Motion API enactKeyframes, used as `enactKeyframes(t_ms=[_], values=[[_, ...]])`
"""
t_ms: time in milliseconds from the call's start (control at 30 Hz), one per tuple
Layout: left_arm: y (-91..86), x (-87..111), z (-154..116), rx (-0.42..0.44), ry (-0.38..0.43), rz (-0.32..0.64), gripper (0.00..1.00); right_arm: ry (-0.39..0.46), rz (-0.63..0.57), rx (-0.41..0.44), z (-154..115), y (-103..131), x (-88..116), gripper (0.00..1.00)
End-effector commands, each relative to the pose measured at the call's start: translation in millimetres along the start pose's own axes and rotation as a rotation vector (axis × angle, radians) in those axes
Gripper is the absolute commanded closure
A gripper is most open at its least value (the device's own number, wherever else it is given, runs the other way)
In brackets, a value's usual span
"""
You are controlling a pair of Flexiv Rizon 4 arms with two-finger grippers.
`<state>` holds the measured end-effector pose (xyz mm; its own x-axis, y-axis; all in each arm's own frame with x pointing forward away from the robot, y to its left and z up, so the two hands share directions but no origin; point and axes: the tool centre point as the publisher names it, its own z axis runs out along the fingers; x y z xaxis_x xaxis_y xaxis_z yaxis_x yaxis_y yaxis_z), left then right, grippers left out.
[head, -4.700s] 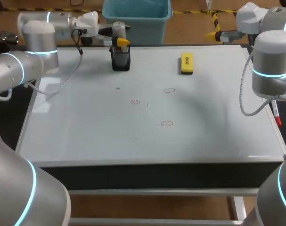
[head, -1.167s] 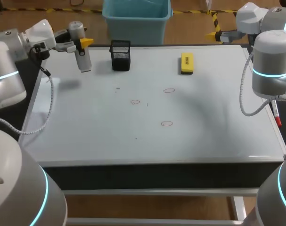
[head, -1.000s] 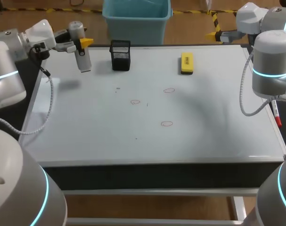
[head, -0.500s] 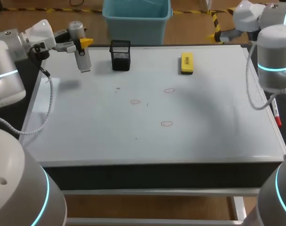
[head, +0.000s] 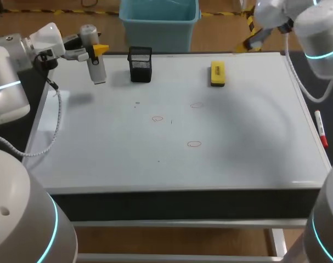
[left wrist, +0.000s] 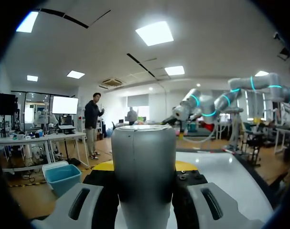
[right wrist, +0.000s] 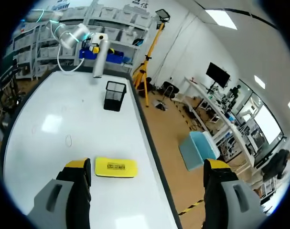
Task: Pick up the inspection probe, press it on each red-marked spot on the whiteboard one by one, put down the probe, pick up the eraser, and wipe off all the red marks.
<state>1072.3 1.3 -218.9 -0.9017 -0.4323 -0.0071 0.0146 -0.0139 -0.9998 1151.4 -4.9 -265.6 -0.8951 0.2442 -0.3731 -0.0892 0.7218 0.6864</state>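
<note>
Grey probe (head: 95, 64) in left hand (head: 92, 50), eraser (head: 218, 73) untouched

Whiteboard tabletop (head: 100, 153): mesh cup (head: 140, 64), yellow eraser (head: 218, 73) at far edge; three red marks (head: 194, 144) mid-board.

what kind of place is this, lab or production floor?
Most likely a robot lab test bench: a whiteboard laid flat as the tabletop, hand-drawn red marks on it, the left tool gripping an inspection probe, and an eraser lying near the far edge.
</note>
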Motion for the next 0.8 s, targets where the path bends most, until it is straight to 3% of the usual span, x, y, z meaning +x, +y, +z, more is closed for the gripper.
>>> enactKeyframes(t_ms=[33, 167, 333, 400, 467, 800], values=[[-0.1, -0.1, 0.5, 0.002, 0.000, 0.002, 1.00, 0.508, -0.429, 0.307, 20.4, -8.3, 0.0, 0.00], [-0.1, -0.1, 0.5, 0.002, 0.000, 0.002, 1.00, 0.576, -0.521, 0.363, 29.4, -16.8, 10.2, 0.00], [-0.1, -0.1, 0.5, 0.002, 0.000, 0.002, 1.00, 0.593, -0.610, 0.403, 33.8, -26.8, 18.3, 0.00], [-0.1, -0.1, 0.5, 0.002, 0.000, 0.002, 1.00, 0.604, -0.592, 0.390, 32.9, -27.6, 21.6, 0.00], [-0.1, -0.1, 0.5, 0.002, 0.000, 0.002, 1.00, 0.536, -0.533, 0.390, 30.4, -24.9, 20.9, 0.00], [-0.1, -0.1, 0.5, 0.002, 0.000, 0.002, 1.00, 0.536, -0.533, 0.390, 30.4, -24.9, 20.9, 0.00]])
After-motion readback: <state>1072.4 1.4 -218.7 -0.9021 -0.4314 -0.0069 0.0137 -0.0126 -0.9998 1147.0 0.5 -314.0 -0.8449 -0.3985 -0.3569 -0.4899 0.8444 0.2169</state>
